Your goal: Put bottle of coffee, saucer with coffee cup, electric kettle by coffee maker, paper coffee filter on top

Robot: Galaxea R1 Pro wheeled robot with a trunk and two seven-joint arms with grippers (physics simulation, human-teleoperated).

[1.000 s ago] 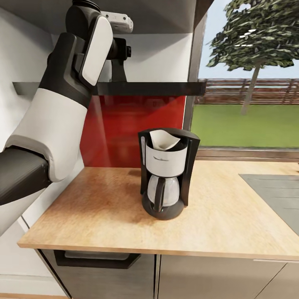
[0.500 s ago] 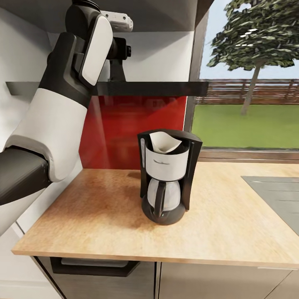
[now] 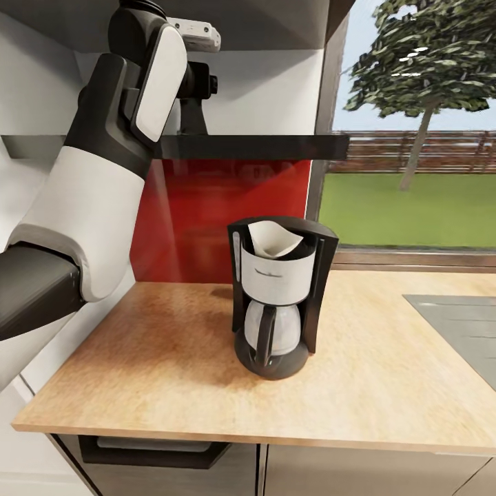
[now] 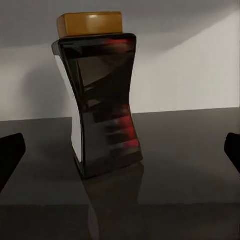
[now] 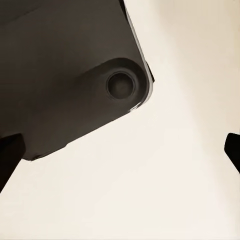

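The bottle of coffee [image 4: 102, 100], dark and flared with a gold-yellow cap, stands upright on the dark kitchen shelf [image 4: 190, 150]. My left gripper [image 4: 120, 155] is open, its fingertips [image 4: 10, 155] wide apart and short of the bottle, touching nothing. In the head view my left arm [image 3: 103, 172] reaches up to that shelf [image 3: 262, 146]. The coffee maker [image 3: 279, 296] stands on the kitchen countertop [image 3: 158, 372] with the paper coffee filter [image 3: 274, 240] in its top. My right gripper [image 5: 120, 155] is open with nothing between its fingers.
A red backsplash [image 3: 220, 213] backs the counter, and a window [image 3: 413, 138] is at the right. A grey sink drainboard [image 3: 461, 324] lies at the counter's right. The right wrist view looks at a dark robot part [image 5: 70, 70] over a pale floor [image 5: 165, 190].
The whole head picture has shifted slightly: the camera has come a little closer to the counter. The coffee maker and filter stay put, and my left arm holds its pose.
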